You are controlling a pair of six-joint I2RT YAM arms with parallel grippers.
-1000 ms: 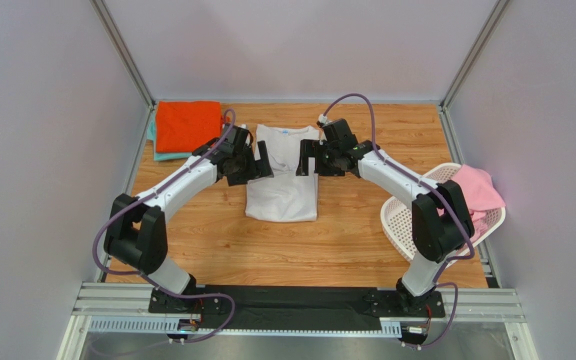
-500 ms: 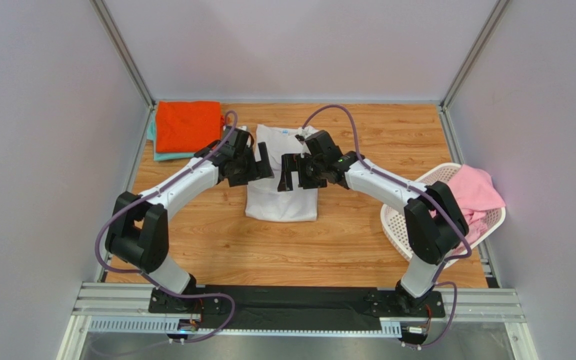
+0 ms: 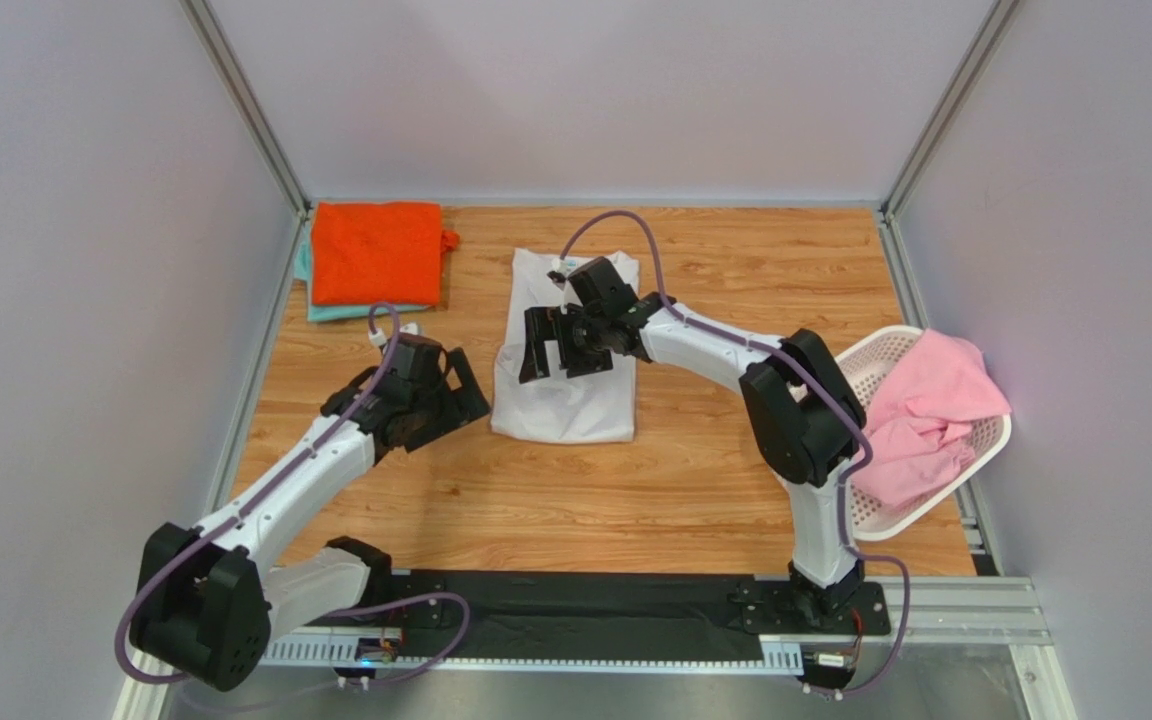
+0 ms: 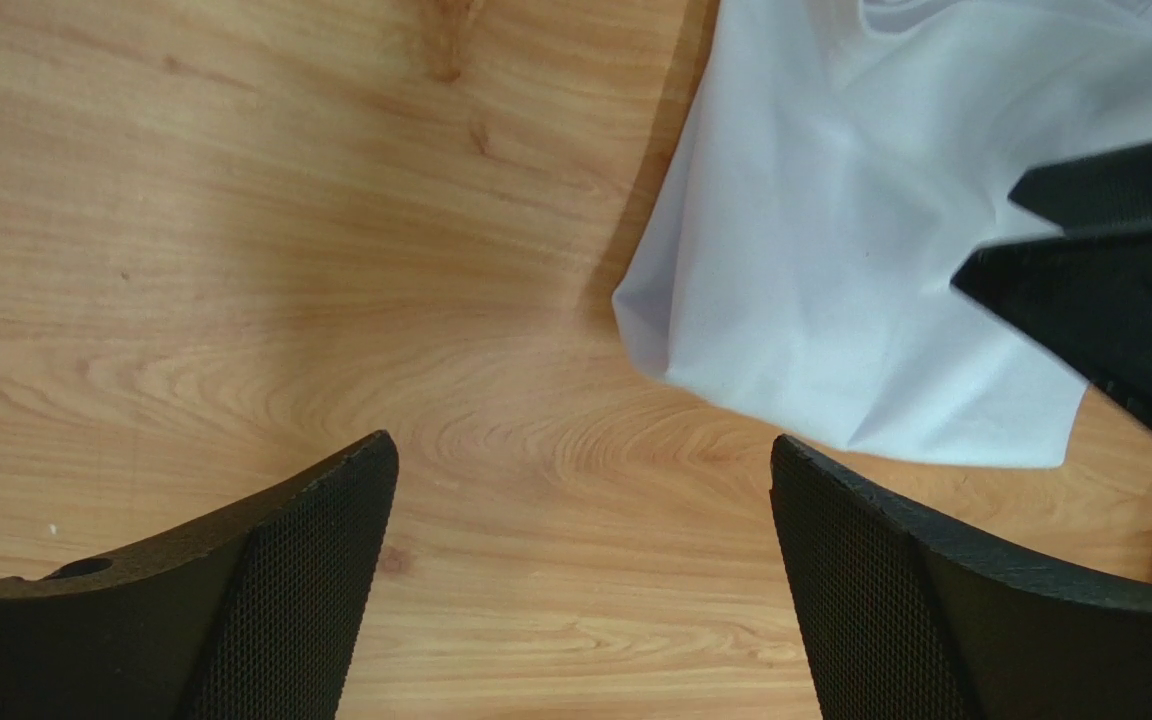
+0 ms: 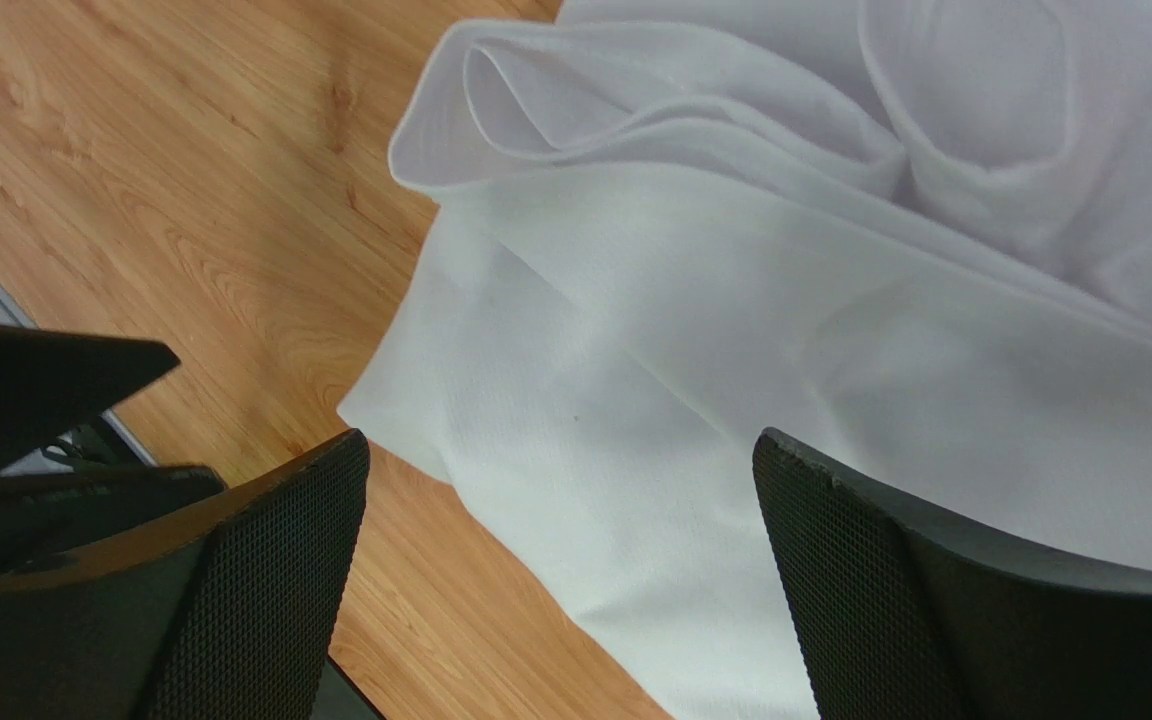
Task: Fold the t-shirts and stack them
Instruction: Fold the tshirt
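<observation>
A white t-shirt (image 3: 575, 408) lies folded into a long strip at the table's middle, collar at the far end. My right gripper (image 3: 555, 357) is open and empty, hovering over the strip's left half; in the right wrist view (image 5: 560, 495) the cloth (image 5: 778, 345) with a rolled fold lies under the jaws. My left gripper (image 3: 470, 393) is open and empty over bare wood just left of the shirt's near left corner; it also shows in the left wrist view (image 4: 582, 495) with the shirt (image 4: 868, 225) at upper right. An orange t-shirt (image 3: 375, 248) lies folded on a teal t-shirt (image 3: 330, 311) at the far left.
A pink t-shirt (image 3: 928, 398) is bunched in the white perforated basket (image 3: 973, 465) at the right edge. Grey walls with metal posts close the table on three sides. Wood shows in front of the white shirt.
My left arm has pulled back toward the near left, off the white shirt. My right gripper has moved left across the shirt. Both stay open.
</observation>
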